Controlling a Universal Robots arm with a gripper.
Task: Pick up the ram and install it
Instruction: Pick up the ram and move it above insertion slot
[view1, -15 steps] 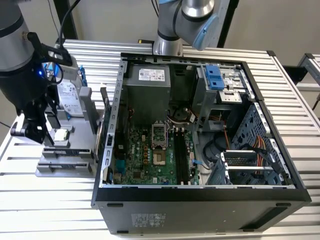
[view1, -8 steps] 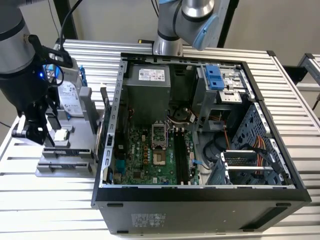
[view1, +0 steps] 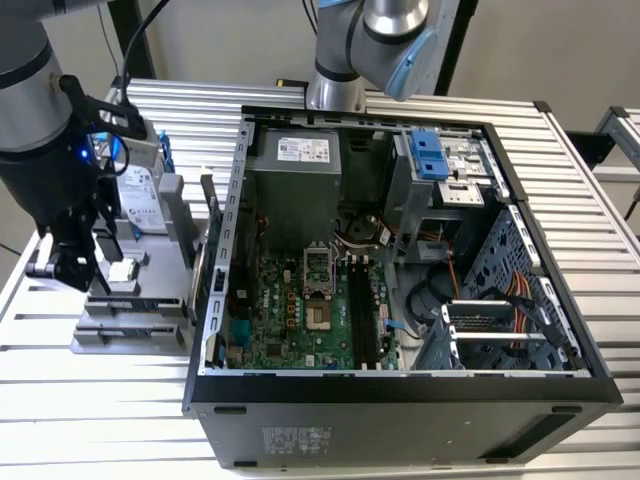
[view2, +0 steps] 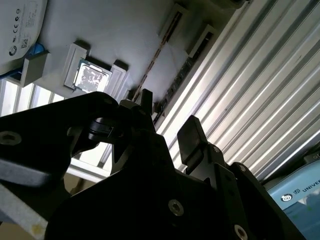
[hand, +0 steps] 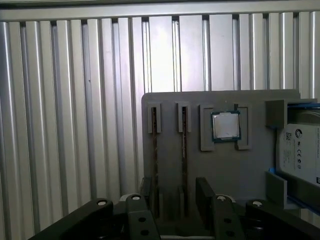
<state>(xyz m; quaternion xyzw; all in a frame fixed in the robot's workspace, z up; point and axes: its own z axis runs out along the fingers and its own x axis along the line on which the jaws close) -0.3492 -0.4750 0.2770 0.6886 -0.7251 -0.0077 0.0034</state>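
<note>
Two ram sticks stand on edge in slots of a grey holder plate (hand: 170, 100). One ram stick (hand: 184, 145) runs down between my fingertips, and the other ram stick (hand: 154, 150) lies by one finger (hand: 149, 197). In the second wrist view the ram (view2: 155, 55) shows edge-on as a thin line beyond the black fingers (view2: 190, 137). My gripper (hand: 177, 197) (view2: 167, 120) hangs open just above the plate, holding nothing. In the exterior view the gripper (view1: 72, 268) is over the holder's end at the exterior view's left, beside the open computer case (view1: 215, 250).
A square silver processor (hand: 226, 125) and a silver hard drive with a white label (hand: 300, 155) sit on the same plate. The case holds a green motherboard (view1: 290, 320) with dark memory slots (view1: 362, 310). A second arm's base (view1: 385, 40) stands behind the case. The ribbed aluminium table (view1: 100, 400) lies all around.
</note>
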